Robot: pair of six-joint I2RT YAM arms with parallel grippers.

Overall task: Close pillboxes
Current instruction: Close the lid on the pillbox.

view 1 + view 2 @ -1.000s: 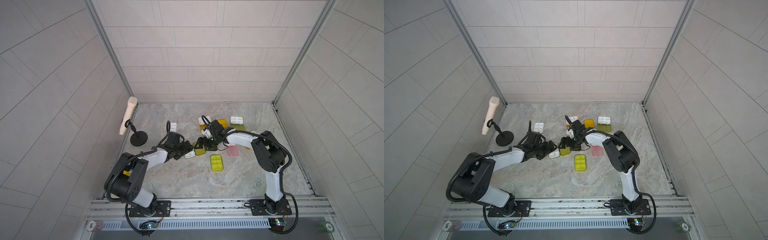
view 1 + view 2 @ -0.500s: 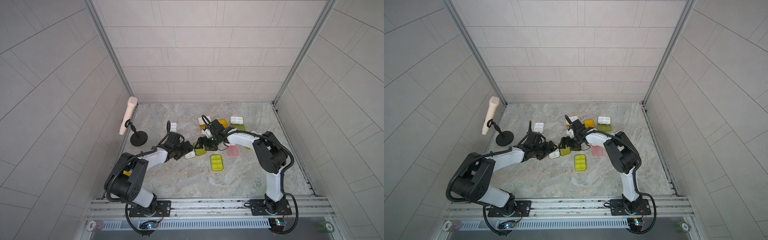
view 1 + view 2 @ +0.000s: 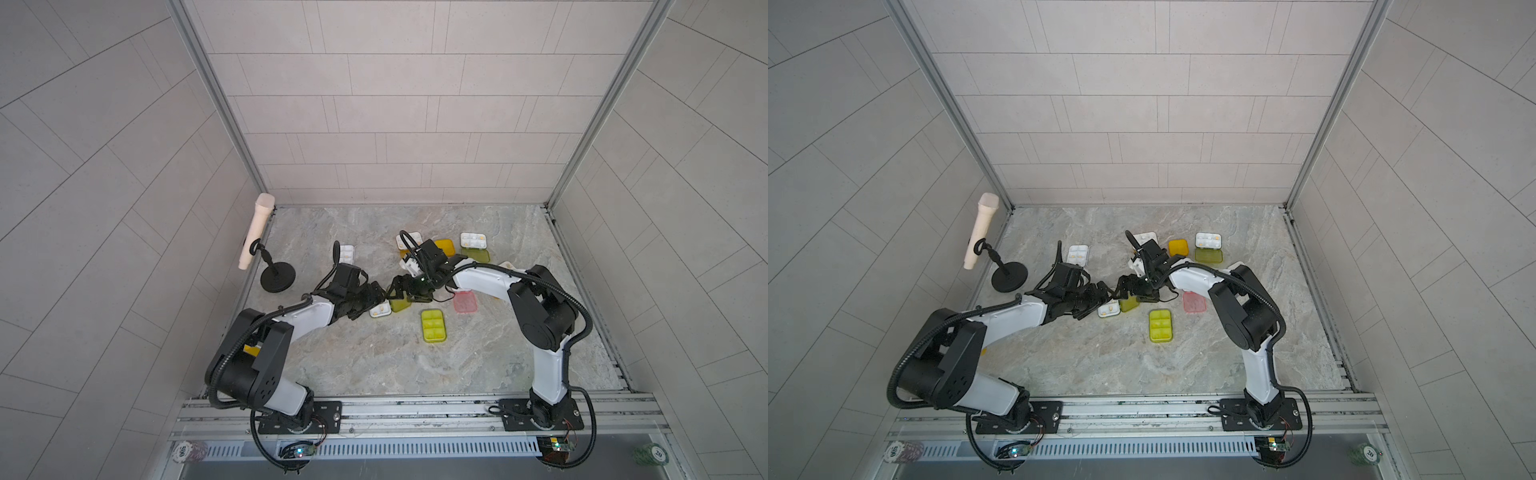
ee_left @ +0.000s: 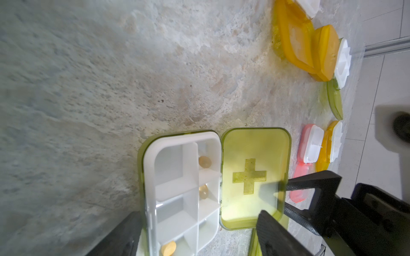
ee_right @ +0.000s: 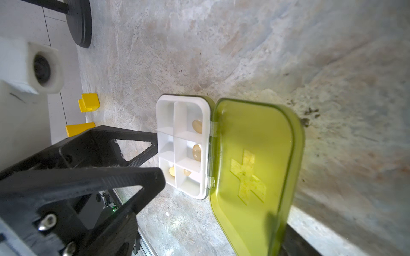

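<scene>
An open pillbox sits mid-table, its white tray [image 4: 182,188] holding a few pills and its yellow-green lid [image 5: 253,168] standing half raised. My left gripper [image 3: 379,293] is open and straddles the tray, one finger [image 4: 119,237] against the tray's outer long side and the other [image 4: 275,237] in front of the lid's corner. My right gripper [image 3: 395,292] faces it, jaws wide open, one finger [image 5: 297,241] behind the lid. In both top views a shut yellow-green pillbox [image 3: 433,325] and a pink one [image 3: 464,301] lie nearer the front.
More pillboxes lie behind: an orange one [image 3: 444,246], an open tray with green lid [image 3: 473,240], a white tray [image 3: 346,252]. A microphone stand [image 3: 277,280] stands at the left wall. Small yellow blocks [image 5: 88,102] lie near the left arm.
</scene>
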